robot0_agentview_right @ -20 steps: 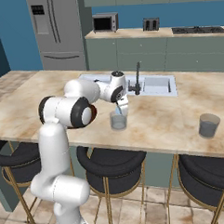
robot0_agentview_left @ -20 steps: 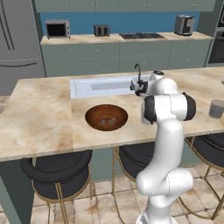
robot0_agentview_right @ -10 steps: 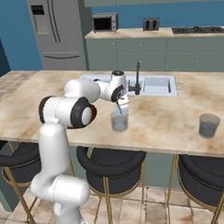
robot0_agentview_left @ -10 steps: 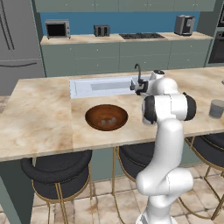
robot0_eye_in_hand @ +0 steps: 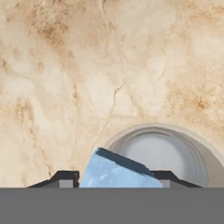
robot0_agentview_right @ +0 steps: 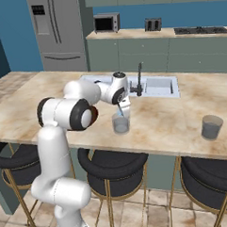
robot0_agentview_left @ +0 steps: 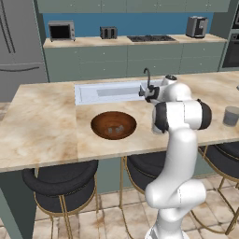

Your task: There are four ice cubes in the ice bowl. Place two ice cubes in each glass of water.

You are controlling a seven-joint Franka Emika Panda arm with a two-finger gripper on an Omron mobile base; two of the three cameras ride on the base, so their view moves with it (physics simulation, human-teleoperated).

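Gripper (robot0_eye_in_hand: 114, 177) over the near glass (robot0_agentview_right: 120, 123), pinching one ice cube (robot0_eye_in_hand: 117, 169).
The cube sits wedged between the two fingertips, just above the glass rim. The ice bowl (robot0_agentview_left: 113, 125), with cubes inside, rests on the marble counter (robot0_agentview_left: 42, 126); the second glass (robot0_agentview_right: 211, 127) stands well apart.

A glossy white arm (robot0_agentview_left: 179, 154) of rounded, tubular segments with dark grey joint bands, ending in small dark fingers (robot0_eye_in_hand: 65, 177).
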